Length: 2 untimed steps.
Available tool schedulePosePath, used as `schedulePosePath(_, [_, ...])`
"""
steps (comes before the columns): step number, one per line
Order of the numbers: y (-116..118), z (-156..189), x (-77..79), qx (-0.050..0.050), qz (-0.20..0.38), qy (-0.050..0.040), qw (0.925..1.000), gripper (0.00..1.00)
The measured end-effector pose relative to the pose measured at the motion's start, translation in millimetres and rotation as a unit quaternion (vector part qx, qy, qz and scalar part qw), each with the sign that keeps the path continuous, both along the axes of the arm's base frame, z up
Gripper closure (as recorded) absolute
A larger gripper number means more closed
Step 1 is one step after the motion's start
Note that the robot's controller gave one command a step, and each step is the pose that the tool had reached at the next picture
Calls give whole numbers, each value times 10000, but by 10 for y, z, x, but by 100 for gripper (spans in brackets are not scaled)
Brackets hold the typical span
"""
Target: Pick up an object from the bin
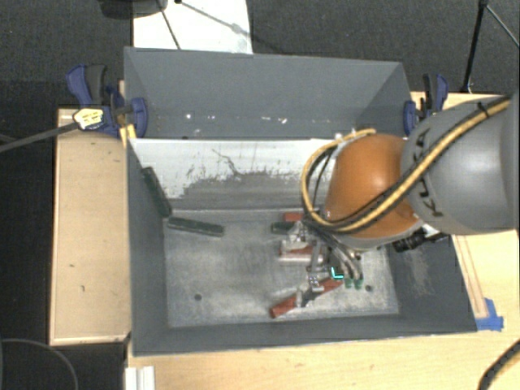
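Note:
My gripper [315,265] hangs low over the right half of the bin floor, under the arm's orange cover. A small red-brown block [283,305] lies just in front of it and to its left, touching or nearly touching its lower end. Another red-brown piece [291,217] pokes out behind the gripper, near the back of the floor. A reddish flat piece [292,257] sits at the gripper's left side. Small green bits [352,283] lie by its right side. I cannot tell whether any of these is held.
A dark green bar [195,227] lies flat on the left part of the floor. A second dark bar [154,190] leans against the left wall. The arm and its cover hide the bin's right rear corner.

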<state>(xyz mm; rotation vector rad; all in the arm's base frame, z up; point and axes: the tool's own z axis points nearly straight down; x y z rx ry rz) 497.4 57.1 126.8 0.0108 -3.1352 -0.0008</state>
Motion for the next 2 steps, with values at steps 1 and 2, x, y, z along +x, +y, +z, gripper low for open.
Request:
schedulePosePath(1, [-2,37,21,3,-19,-40,10000,100])
schedulePosePath(2, [-3,37,21,3,-33,-40,10000,0])
